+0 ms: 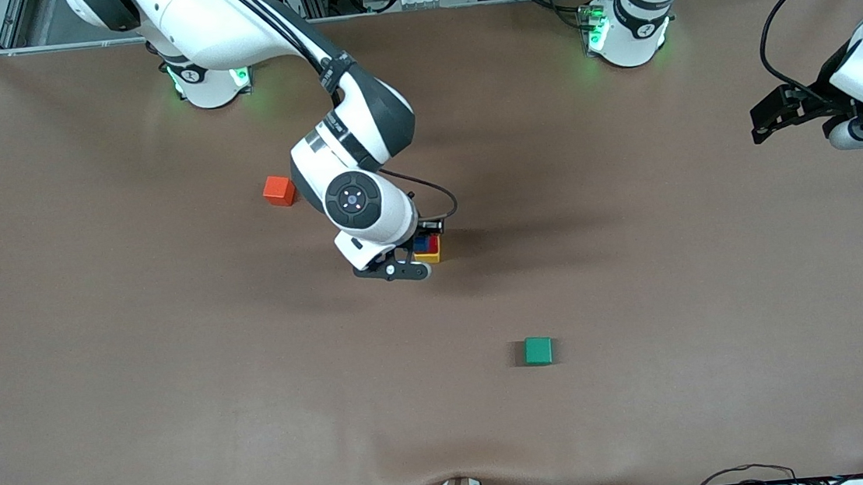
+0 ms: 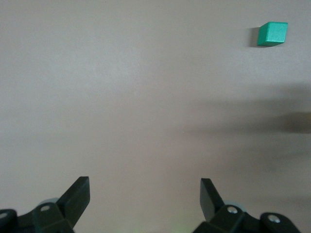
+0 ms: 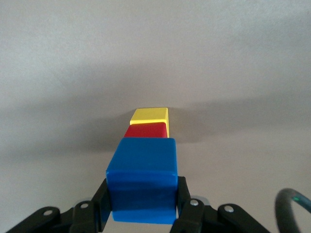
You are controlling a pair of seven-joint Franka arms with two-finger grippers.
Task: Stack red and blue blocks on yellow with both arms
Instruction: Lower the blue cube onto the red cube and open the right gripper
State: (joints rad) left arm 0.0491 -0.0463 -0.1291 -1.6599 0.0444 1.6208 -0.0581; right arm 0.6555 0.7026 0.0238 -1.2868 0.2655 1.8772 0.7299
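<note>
The yellow cube (image 3: 149, 115) sits on the table near the middle, and the red block (image 3: 146, 131) rests on top of it. My right gripper (image 3: 142, 194) is shut on the blue block (image 3: 142, 174), holding it only partly over the red one; whether the two touch does not show. From the front, the yellow cube (image 1: 428, 256) and the blue block (image 1: 423, 244) peek out beside the right gripper (image 1: 421, 253). My left gripper (image 1: 761, 124) waits open, with nothing in it, over the left arm's end of the table; between its fingers the left wrist view shows only bare table under the left gripper (image 2: 145, 189).
A green cube (image 1: 538, 350) lies nearer to the front camera than the stack, and shows again as the green cube (image 2: 272, 34) in the left wrist view. An orange-red cube (image 1: 279, 191) lies farther from the camera, toward the right arm's end.
</note>
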